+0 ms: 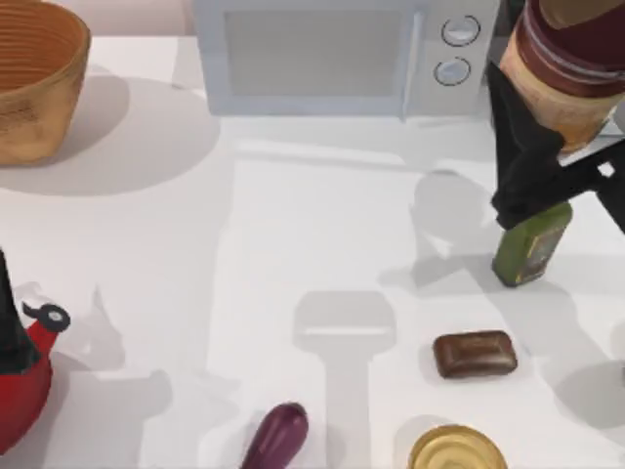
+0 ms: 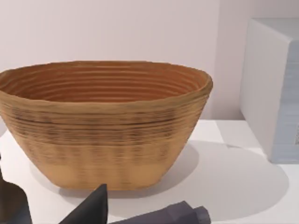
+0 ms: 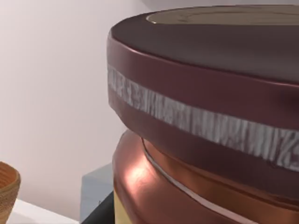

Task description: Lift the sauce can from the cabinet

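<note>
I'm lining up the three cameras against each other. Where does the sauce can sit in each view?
Top view: the sauce can is at the upper right corner, above the green bottle, with the right gripper's dark fingers against its near side.
Left wrist view: basket and microwave; no can here.
Right wrist view: the can looms close.
Shared landmark: the basket, also in the right wrist view.

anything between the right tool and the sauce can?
Nothing visible. In the top view the right tool is already against the sauce can, which appears raised close to the camera above the green bottle. The left tool faces the basket.
</note>
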`<state>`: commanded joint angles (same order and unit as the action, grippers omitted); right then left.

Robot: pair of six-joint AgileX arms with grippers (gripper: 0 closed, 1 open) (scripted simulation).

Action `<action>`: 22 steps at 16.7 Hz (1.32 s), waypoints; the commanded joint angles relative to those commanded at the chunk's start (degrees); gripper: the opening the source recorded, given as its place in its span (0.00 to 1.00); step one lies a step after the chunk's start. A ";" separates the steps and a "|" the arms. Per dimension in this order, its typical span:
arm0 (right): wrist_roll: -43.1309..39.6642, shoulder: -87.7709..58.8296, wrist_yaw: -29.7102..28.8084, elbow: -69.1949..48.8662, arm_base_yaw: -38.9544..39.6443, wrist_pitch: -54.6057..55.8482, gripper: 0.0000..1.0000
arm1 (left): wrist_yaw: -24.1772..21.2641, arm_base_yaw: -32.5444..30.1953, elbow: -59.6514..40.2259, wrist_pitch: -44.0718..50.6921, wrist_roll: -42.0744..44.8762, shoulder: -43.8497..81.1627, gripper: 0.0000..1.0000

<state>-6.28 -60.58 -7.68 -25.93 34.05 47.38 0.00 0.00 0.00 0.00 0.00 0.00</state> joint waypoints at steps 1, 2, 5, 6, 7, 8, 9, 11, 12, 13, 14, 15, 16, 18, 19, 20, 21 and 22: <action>0.10 -2.43 0.01 -0.61 0.83 2.10 0.00 | 0.00 0.00 0.00 0.00 0.00 0.00 1.00; 0.22 -4.86 0.02 -1.22 1.65 4.21 0.00 | 0.00 0.00 0.00 0.00 0.00 0.00 1.00; 0.82 -12.34 0.27 -2.77 3.87 10.49 0.00 | 0.00 0.00 0.00 0.00 0.00 0.00 1.00; 1.06 -14.87 0.38 -3.23 4.55 12.56 0.00 | 0.00 0.00 0.00 0.00 0.00 0.00 1.00; 1.32 -17.43 0.53 -3.64 5.19 14.64 0.00 | 0.00 0.00 0.00 0.00 0.00 0.00 1.00; 1.60 -20.01 0.70 -4.01 5.79 16.67 0.00 | 0.00 0.00 0.00 0.00 0.00 0.00 1.00; 1.88 -22.61 0.89 -4.35 6.38 18.66 0.00 | 0.00 0.00 0.00 0.00 0.00 0.00 1.00; 2.47 -27.88 1.41 -4.83 7.46 22.52 0.00 | 0.00 0.00 0.00 0.00 0.00 0.00 1.00; 2.77 -30.54 1.72 -5.01 7.99 24.40 0.00 | 0.00 0.00 0.00 0.00 0.00 0.00 1.00; 3.06 -33.21 2.02 -5.20 8.53 26.27 0.00 | 0.00 0.00 0.00 0.00 0.00 0.00 1.00; 3.33 -36.00 2.31 -5.44 9.13 28.17 0.00 | 0.00 0.00 0.00 0.00 0.00 0.00 1.00; 3.61 -38.82 2.62 -5.65 9.72 30.08 0.00 | 0.00 0.00 0.00 0.00 0.00 0.00 1.00; 3.93 -41.79 3.01 -5.78 10.23 32.01 0.00 | 0.00 0.00 0.00 0.00 0.00 0.00 1.00; 4.74 -47.68 4.00 -5.72 10.87 35.92 0.00 | 0.00 0.00 0.00 0.00 0.00 0.00 1.00; 5.19 -50.38 4.55 -5.53 10.93 37.64 0.00 | 0.00 0.00 0.00 0.00 0.00 0.00 1.00; 5.66 -52.89 5.09 -5.28 10.87 39.19 0.00 | 0.00 0.00 0.00 0.00 0.00 0.00 1.00; 6.10 -54.91 5.56 -4.90 10.55 40.19 0.00 | 0.00 0.00 0.00 0.00 0.00 0.00 1.00; 6.52 -56.78 6.00 -4.49 10.14 41.01 0.00 | 0.00 0.00 0.00 0.00 0.00 0.00 1.00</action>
<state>0.25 -117.36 -1.67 -30.42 44.20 88.40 0.00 0.00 0.00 0.00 0.00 0.00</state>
